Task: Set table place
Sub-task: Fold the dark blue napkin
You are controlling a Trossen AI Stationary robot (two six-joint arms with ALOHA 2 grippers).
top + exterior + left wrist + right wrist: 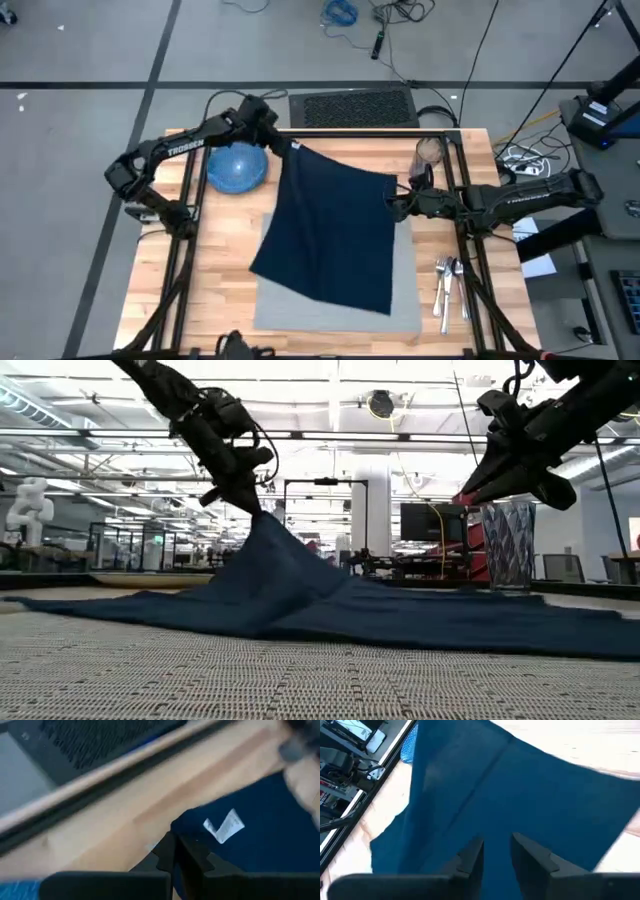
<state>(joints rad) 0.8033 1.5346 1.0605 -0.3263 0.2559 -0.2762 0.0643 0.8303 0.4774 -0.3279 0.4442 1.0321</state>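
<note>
A dark navy napkin (335, 225) lies spread over the light-grey placemat (408, 295) on the wooden table (215, 270). Its far left corner is raised off the table. My left gripper (287, 146) is shut on that corner, beside the blue dish (237, 167). My right gripper (395, 198) hovers open over the napkin's right edge; in the low view it (480, 488) stands clear above the cloth (400, 615). The right wrist view shows its fingers (470, 855) apart with napkin (520, 790) beneath. My left gripper pinches the napkin's far left corner (192, 827) between its two fingers, close to the small white tag (225, 826). It comes slanting down from above. The corner (262, 520) is lifted into a peak; the cloth slopes down to the rest, which lies flat.
A patterned glass (430, 152) stands at the far right of the table. Cutlery (447, 282) lies right of the placemat. A dark keyboard-like mat (352, 106) lies beyond the far edge. Black frame rails (470, 250) run along both sides.
</note>
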